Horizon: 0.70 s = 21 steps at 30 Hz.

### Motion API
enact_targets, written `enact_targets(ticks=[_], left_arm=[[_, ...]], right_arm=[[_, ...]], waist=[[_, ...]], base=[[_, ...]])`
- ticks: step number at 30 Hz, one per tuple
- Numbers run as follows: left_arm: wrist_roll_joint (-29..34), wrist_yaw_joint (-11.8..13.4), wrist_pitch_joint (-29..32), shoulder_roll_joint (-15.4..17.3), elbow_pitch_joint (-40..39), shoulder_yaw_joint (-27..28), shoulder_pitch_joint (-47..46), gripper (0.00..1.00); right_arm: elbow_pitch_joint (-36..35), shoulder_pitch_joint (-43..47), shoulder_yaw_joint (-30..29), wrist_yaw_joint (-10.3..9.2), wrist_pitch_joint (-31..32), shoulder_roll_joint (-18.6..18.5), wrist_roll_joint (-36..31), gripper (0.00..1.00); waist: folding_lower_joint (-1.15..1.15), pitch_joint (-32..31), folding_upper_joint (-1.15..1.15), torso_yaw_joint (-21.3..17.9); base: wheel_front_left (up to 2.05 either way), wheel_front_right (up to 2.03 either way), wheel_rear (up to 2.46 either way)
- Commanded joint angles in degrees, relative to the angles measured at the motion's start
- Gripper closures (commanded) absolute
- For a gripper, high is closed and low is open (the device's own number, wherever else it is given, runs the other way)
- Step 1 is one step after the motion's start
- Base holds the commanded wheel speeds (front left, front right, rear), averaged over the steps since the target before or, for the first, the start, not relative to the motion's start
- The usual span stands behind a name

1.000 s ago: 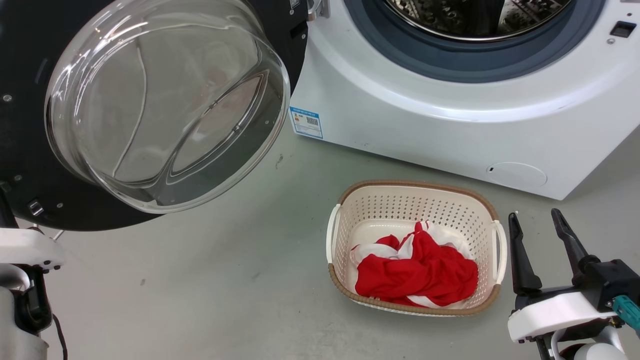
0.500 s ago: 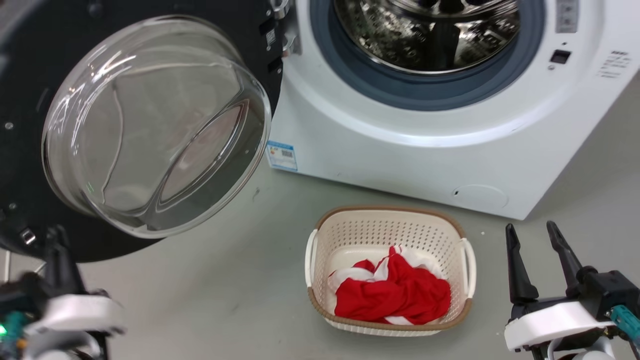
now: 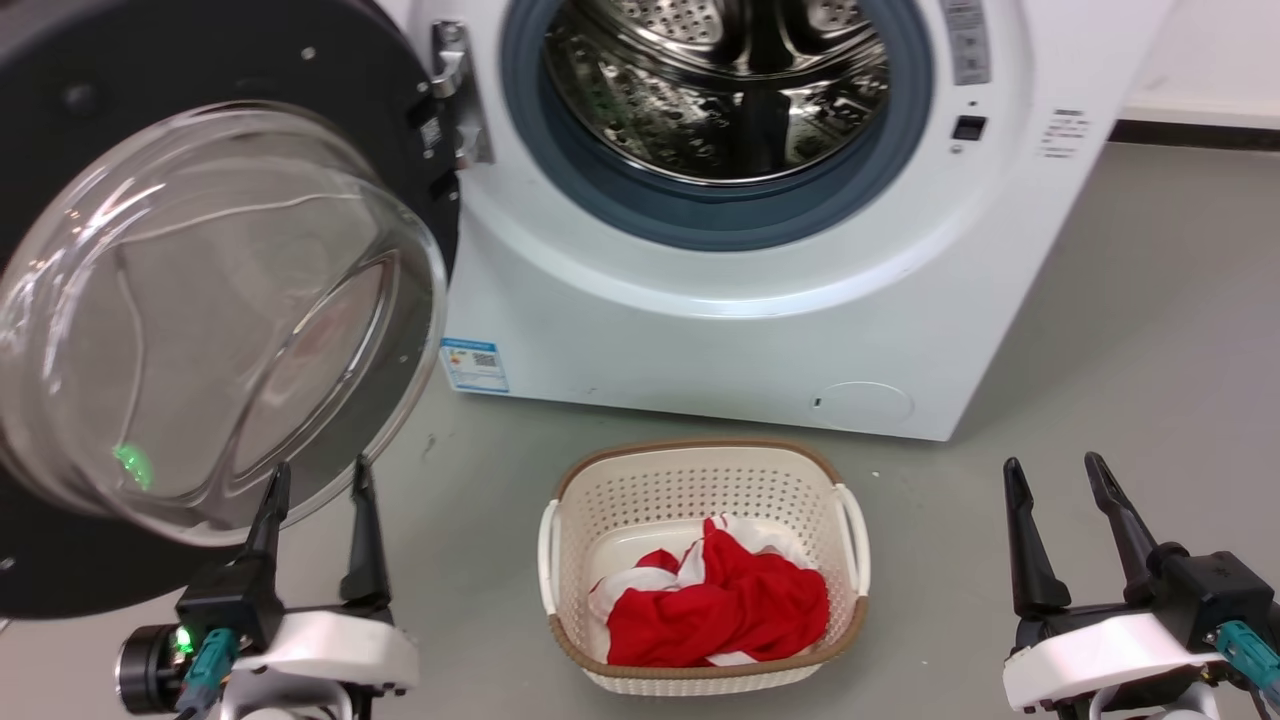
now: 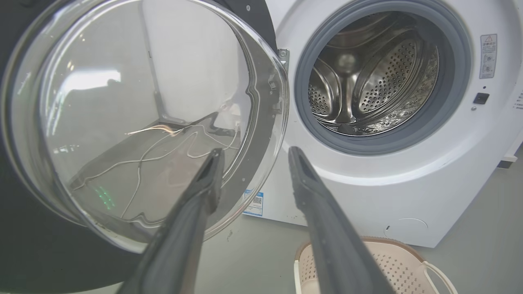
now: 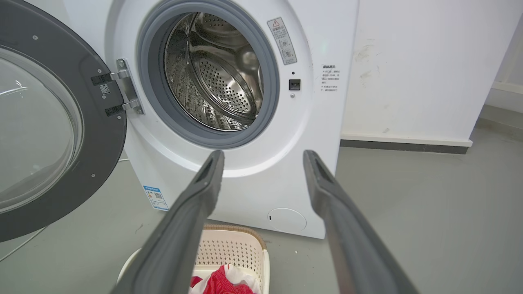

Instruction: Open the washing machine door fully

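The washing machine [image 3: 720,330] [image 4: 408,183] [image 5: 253,188] is a white front-loader with its steel drum mouth [image 3: 715,85] exposed. The washing machine door [image 3: 200,310] [image 4: 135,122] [image 5: 45,134], a black disc with a bulging glass bowl, stands swung wide to the left on its hinge [image 3: 455,95]. My left gripper [image 3: 318,478] [image 4: 255,157] is open at the lower left, its fingertips just below the bowl's rim, holding nothing. At the lower right my right gripper [image 3: 1055,472] [image 5: 263,159] is open with nothing between its fingers, pointing at the machine front.
A cream perforated laundry basket [image 3: 700,480] [image 5: 229,245] [image 4: 392,261] with red and white cloth [image 3: 720,605] sits on the grey floor in front of the machine. A white wall with a dark baseboard [image 5: 408,145] lies right of the machine.
The camera has risen and shifted, so the drum mouth shows more fully. My left gripper has come up into view below the door's bowl. The right gripper has shifted and risen slightly.
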Motion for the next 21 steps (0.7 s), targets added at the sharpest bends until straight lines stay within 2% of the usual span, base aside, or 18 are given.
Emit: enact_targets(ticks=[1,12,21], left_arm=[[0.1,-0.2,-0.1,-0.6,0.1,0.0,-0.8,0.00],[3.4,-1.2,-0.1,-2.1,0.6,-0.7,-3.6,0.00],[5.8,-0.9,-0.1,-2.8,0.6,-0.3,-2.4,0.00]], right_arm=[[-0.1,0.2,0.1,-0.04,-0.3,0.1,0.3,0.00],[-1.4,1.3,-0.4,-0.04,0.2,0.1,0.0,0.00],[-1.1,1.6,-0.1,-0.04,0.2,0.1,0.2,0.00]], waist=[[0.00,-0.5,0.00,-1.4],[0.00,-1.4,0.00,-7.0],[0.00,-1.3,0.00,-8.6]], base=[[0.00,0.00,0.00],[0.00,0.00,0.00],[0.00,0.00,0.00]])
